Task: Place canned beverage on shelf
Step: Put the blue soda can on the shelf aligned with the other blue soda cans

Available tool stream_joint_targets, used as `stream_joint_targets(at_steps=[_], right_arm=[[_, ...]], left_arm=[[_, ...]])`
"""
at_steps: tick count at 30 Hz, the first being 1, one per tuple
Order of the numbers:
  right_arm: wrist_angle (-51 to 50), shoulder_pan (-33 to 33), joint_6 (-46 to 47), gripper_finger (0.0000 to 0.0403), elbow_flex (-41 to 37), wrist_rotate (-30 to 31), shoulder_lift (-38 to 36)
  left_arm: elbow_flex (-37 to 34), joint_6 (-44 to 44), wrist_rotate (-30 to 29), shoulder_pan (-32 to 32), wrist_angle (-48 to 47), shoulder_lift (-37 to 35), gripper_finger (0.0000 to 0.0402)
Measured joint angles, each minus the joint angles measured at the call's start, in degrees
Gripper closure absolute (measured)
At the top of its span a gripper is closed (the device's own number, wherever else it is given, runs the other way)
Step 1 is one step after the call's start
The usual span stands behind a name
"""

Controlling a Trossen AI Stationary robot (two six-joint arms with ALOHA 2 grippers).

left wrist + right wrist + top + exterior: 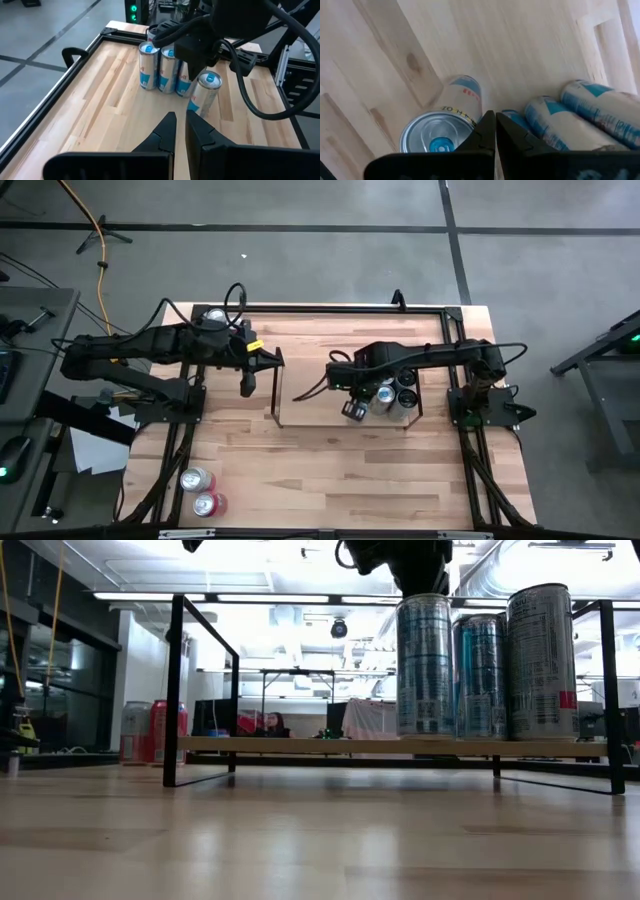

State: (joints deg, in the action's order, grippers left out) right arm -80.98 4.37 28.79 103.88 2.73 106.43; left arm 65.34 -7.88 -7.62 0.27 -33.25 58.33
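Right gripper, high view: my right gripper (354, 410) hangs over the shelf (300, 423) beside the cluster of silver cans (390, 395) at the shelf's right end; its fingers are pressed together and pinch nothing.
Left gripper, high view: my left gripper (247, 387) waits near the shelf's left end, fingers pressed together, empty.
Spare stock, high view: two red cans (203, 492) lie well apart from the shelf, near the table's front left corner.
Low view: three tall cans stand upright on the shelf board; the leftmost can (424, 665) sits directly beneath my dark arm, close beside its neighbours.
Left wrist view: my left fingers (165, 131) are closed; ahead, my right arm hovers above a can (204, 91) that stands slightly away from the row behind it.
Right wrist view: my closed right fingers (487, 130) point down just beside the can top with the blue tab (437, 136); other cans lie close on the far side.
Step in hand, judged: the can appears placed and let go, so the retreat is what matters.
Doing it well: I should lift straight up, clear of the rim, without any sideways sweep, since a bumped can could tip into the row.
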Motion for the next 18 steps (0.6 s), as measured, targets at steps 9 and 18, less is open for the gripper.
stream_joint_targets(at_steps=[9, 18], right_arm=[[4.4, 0.7, 4.8, 0.0403, 0.0, 0.1, -2.4], [14.4, 2.8, 0.4, 0.0403, 0.0, -4.8, -2.7]], left_arm=[[0.0, 0.0, 0.0, -0.5, 0.0, 0.0, 0.0401], [0.0, 0.0, 0.0, -0.4, 0.1, 0.0, 0.0401]])
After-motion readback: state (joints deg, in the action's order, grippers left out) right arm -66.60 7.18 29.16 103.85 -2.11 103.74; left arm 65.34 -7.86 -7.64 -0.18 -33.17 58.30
